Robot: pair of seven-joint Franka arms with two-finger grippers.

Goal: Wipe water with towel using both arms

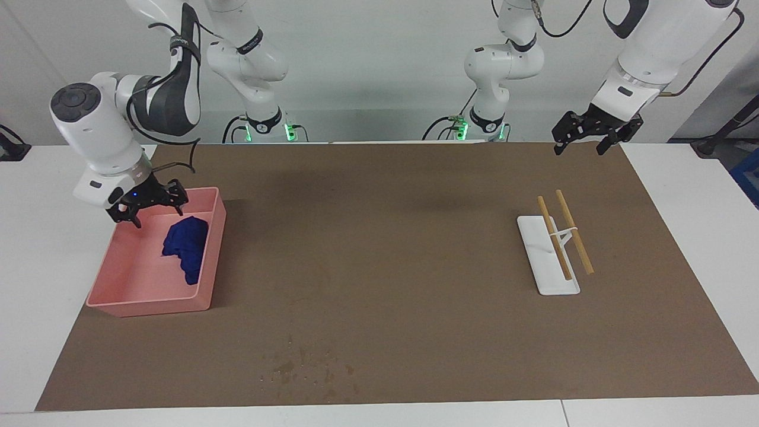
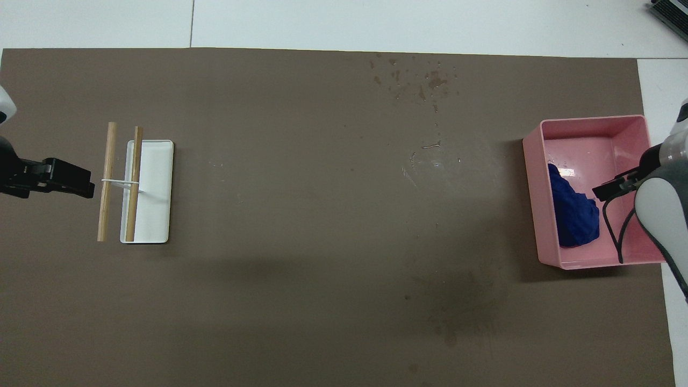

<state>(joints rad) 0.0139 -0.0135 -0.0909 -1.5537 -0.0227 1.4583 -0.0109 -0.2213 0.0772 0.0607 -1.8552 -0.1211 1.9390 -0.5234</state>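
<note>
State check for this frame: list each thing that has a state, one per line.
towel: crumpled, lying loose in the pink tray
pink tray: upright on the mat, holding the towel
right gripper: open, empty, over the tray
left gripper: open, empty, waiting over the mat's edge
water: faint dark blotch on the mat
wooden sticks: propped across the white stand

Towel (image 1: pixel 186 248) in tray (image 1: pixel 148 302)
</note>
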